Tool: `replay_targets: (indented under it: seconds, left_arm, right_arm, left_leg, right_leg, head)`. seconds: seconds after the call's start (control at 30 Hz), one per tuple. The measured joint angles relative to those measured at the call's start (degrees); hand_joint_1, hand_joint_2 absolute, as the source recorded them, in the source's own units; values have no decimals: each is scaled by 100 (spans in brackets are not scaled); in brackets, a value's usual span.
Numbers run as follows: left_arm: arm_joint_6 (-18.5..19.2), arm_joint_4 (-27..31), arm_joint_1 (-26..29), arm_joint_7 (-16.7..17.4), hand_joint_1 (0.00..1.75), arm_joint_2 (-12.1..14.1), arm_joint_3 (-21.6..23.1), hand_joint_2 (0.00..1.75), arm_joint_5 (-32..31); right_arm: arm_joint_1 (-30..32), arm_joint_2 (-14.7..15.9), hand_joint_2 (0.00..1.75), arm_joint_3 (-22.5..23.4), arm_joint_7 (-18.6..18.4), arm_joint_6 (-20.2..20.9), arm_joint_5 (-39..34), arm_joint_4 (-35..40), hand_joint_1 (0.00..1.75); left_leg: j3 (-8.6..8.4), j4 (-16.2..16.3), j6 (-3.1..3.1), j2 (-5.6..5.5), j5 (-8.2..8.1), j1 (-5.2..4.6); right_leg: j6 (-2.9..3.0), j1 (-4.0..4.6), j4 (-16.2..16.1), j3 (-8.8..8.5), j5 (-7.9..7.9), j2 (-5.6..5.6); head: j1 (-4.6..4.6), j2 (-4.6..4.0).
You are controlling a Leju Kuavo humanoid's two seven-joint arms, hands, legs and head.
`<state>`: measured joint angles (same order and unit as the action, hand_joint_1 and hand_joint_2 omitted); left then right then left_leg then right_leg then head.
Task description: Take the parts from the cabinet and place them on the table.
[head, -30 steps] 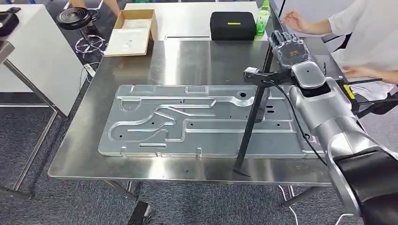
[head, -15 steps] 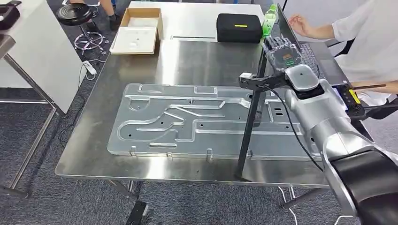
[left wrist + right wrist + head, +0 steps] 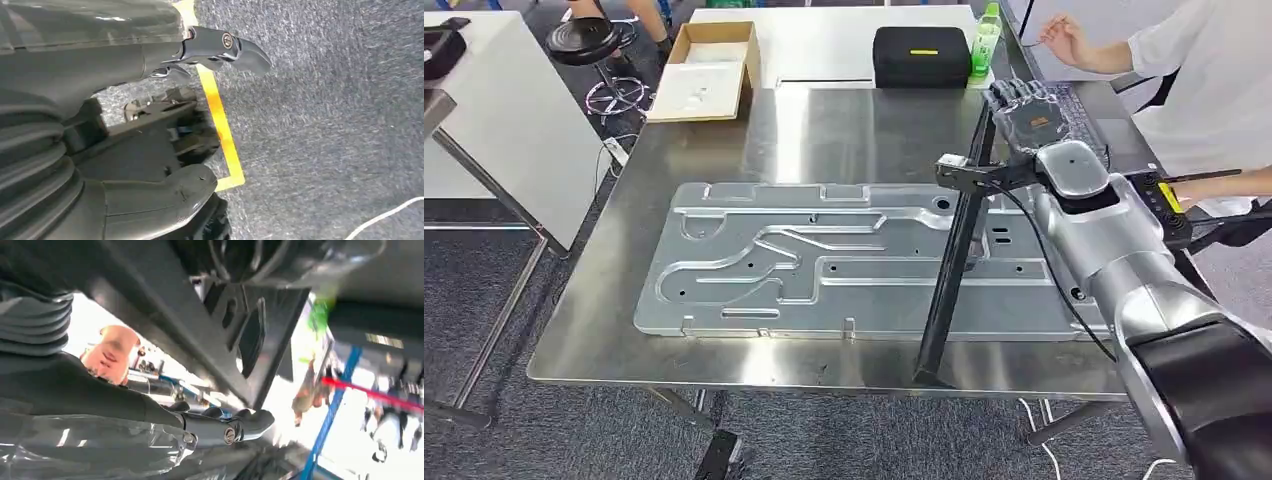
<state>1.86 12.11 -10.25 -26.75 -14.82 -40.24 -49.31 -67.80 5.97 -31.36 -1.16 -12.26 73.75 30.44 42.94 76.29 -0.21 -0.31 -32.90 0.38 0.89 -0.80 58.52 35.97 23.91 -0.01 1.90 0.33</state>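
Long black metal bar (image 3: 951, 275) — the part in hand — stands steeply tilted over the right side of the steel table (image 3: 824, 130), its lower end at the table's near edge and its upper end rising toward the far right. The right hand (image 3: 1029, 108) holds it near the top, fingers stretched out nearly straight; in the right wrist view the dark bracket-like end (image 3: 245, 335) crosses just beside the thumb (image 3: 150, 410). The bar leans across the right end of a large stamped aluminium panel (image 3: 844, 260) lying flat on the table. The left hand (image 3: 165, 125) hangs over grey carpet (image 3: 325, 125) with fingers apart, holding nothing.

Risk, as judged: the lower end sits so near the edge that a careless lowering could let it slip off — or scrape the panel. A person (image 3: 1194, 80) at the far right, hand raised (image 3: 1064, 40), stands near the bar's swing.
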Motion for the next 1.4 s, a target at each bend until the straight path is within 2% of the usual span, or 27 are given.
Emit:
replay_targets:
  seconds: [0.03,0.07,0.13,0.17,0.3,0.33,0.37,0.47,0.5,0.53,0.57,0.63,0.67,0.7,0.8,0.87,0.9,0.97,1.0,1.03,1.07,1.1,1.17,1.2,1.33,1.37,1.4]
  left_arm:
    - [-2,0,2,0,0,0,0,175,-5]
    - [-2,0,-2,0,0,2,0,175,-4]
    - [-2,0,-17,-6,0,7,0,175,9]
    - [-2,0,-21,-15,0,7,0,175,9]
    - [6,0,-3,-35,0,11,0,175,4]
    - [13,0,-8,-39,0,9,0,175,0]
    - [15,0,-20,-46,0,9,0,175,6]
    - [17,0,-25,-44,0,9,0,175,-11]
    - [17,0,-18,-35,0,9,0,175,-17]
    - [15,0,-16,-31,0,9,0,175,-31]
    - [15,0,-17,-26,0,4,2,175,-39]
    - [15,0,-29,-15,0,-7,4,175,-46]
    - [15,0,-34,-4,0,-11,7,175,-46]
    - [15,0,-54,0,0,-15,7,175,-48]
    - [17,0,-57,15,0,-22,7,175,-50]
    - [15,0,-62,13,0,-20,7,175,-44]
    - [15,0,-66,13,0,-20,7,175,-37]
    - [15,0,-66,13,0,-20,7,175,-33]
    - [13,0,-60,13,0,-20,7,175,-29]
    - [11,0,-53,15,0,-20,7,175,-29]
    - [6,0,-51,15,0,-20,7,175,-31]
    - [-2,0,-53,18,0,-20,7,175,-39]
    - [-9,0,-70,35,0,-20,7,175,-48]
    - [-20,0,-88,42,0,-22,9,175,-55]
    - [-22,0,-102,50,0,-33,15,175,-70]
    - [-22,0,-105,50,0,-44,15,175,-70]
    - [-22,0,-119,50,0,-46,15,175,-72]
  right_arm:
    - [8,0,0,-2,60,-3,-22,9,0]
    - [3,0,0,-11,122,133,-41,9,0]
    - [-15,0,0,-87,221,643,-59,7,0]
    - [-12,0,0,-118,230,745,-59,-2,0]
    - [-21,46,0,-214,267,703,-24,-26,0]
    - [-39,61,0,-242,326,866,-35,-48,0]
    - [-58,66,0,-278,372,970,-44,-74,0]
    - [-38,105,0,-347,117,325,44,-124,0]
    - [-8,140,0,-354,66,73,37,-122,0]
    - [18,179,0,-354,62,-109,28,-122,0]
    - [30,201,0,-356,64,-206,15,-120,0]
    - [23,229,0,-356,64,-319,-4,-55,0]
    - [19,251,0,-356,64,-363,-20,-22,0]
    - [3,251,0,-356,66,-385,-29,0,0]
    - [6,273,0,-356,40,-396,-42,29,0]
    - [8,271,0,-356,27,-405,-37,75,0]
    - [2,271,0,-356,13,-409,-24,85,0]
    - [7,267,0,-356,-26,-420,-9,90,0]
    - [11,267,0,-356,-59,-458,4,90,0]
    - [24,264,0,-356,-107,-561,24,96,0]
    - [44,264,0,-356,-140,-672,44,110,0]
    - [60,267,0,-356,-177,-838,63,142,0]
    - [66,267,0,-354,-203,-1186,120,247,0]
    - [70,284,0,-345,-201,-1320,168,304,0]
    - [143,339,0,-214,-199,-1572,308,487,0]
    - [174,361,0,-181,-194,-1596,334,529,0]
    - [185,378,0,-142,-183,-1623,356,566,0]
  left_leg:
    - [-6,-36,1,0,99,2]
    - [-137,-321,13,0,297,2]
    - [-677,-1411,71,1,804,-1]
    - [-817,-1755,105,2,801,-11]
    - [-823,-1788,176,-5,832,-55]
    - [-861,-1872,242,8,887,-1]
    - [-867,-1890,258,5,904,-6]
    - [-842,-1880,291,9,907,-14]
    - [-843,-1875,296,8,903,-15]
    - [-849,-1867,297,5,897,-12]
    - [-856,-1853,287,0,884,-7]
    - [-864,-1804,259,-1,843,2]
    - [-856,-1779,225,2,816,0]
    - [-843,-1754,193,-2,799,-33]
    - [-870,-1800,116,-1,808,-22]
    - [-824,-1662,40,3,683,-16]
    - [-693,-1371,17,4,479,-15]
    - [-278,-452,-19,3,29,3]
    - [-112,-90,-35,3,-77,9]
    - [-70,15,-35,4,-58,16]
    - [-161,-147,-31,5,78,23]
    - [-375,-547,-19,7,300,25]
    - [-928,-1555,27,9,696,26]
    - [-1009,-1782,47,11,635,-6]
    - [-1006,-1820,195,15,733,-9]
    - [-1015,-1856,237,31,782,19]
    - [-995,-1870,275,30,805,19]
  right_leg:
    - [3,0,8,-4,4,3]
    - [3,0,12,-9,6,8]
    - [-15,3,17,-36,19,12]
    - [-35,15,24,-25,26,8]
    - [-165,27,8,-3,4,6]
    - [-202,19,36,14,32,8]
    - [-232,11,167,57,137,1]
    - [-288,-8,1387,634,773,4]
    - [-300,-9,1699,785,843,3]
    - [-306,-15,1731,815,758,3]
    - [-309,-23,1492,709,566,2]
    - [-296,-45,486,220,57,-1]
    - [-279,-48,91,48,42,-3]
    - [-241,9,67,30,34,11]
    - [-154,29,75,32,32,33]
    - [-56,-31,5,-4,-14,22]
    - [-13,-34,4,1,-19,14]
    - [1,-26,6,17,-26,5]
    - [2,-24,8,24,-27,1]
    - [0,-23,10,25,-30,1]
    - [-5,-24,12,25,-33,1]
    - [-13,-25,17,24,-37,3]
    - [-37,-26,36,24,-47,8]
    - [-83,25,63,48,-37,21]
    - [-249,-1,-8,28,-105,29]
    - [-270,-26,68,50,-57,24]
    - [-292,-24,280,158,146,16]
  head:
    - [0,0]
    - [0,0]
    - [0,0]
    - [0,0]
    - [2,0]
    - [0,0]
    - [9,0]
    - [2,0]
    - [7,0]
    - [6,0]
    - [7,0]
    - [5,0]
    - [7,0]
    - [2,0]
    - [4,0]
    - [4,0]
    - [-2,0]
    - [0,0]
    - [0,0]
    - [0,0]
    - [0,0]
    - [0,0]
    - [0,0]
    - [-2,0]
    - [2,0]
    - [2,0]
    - [9,0]
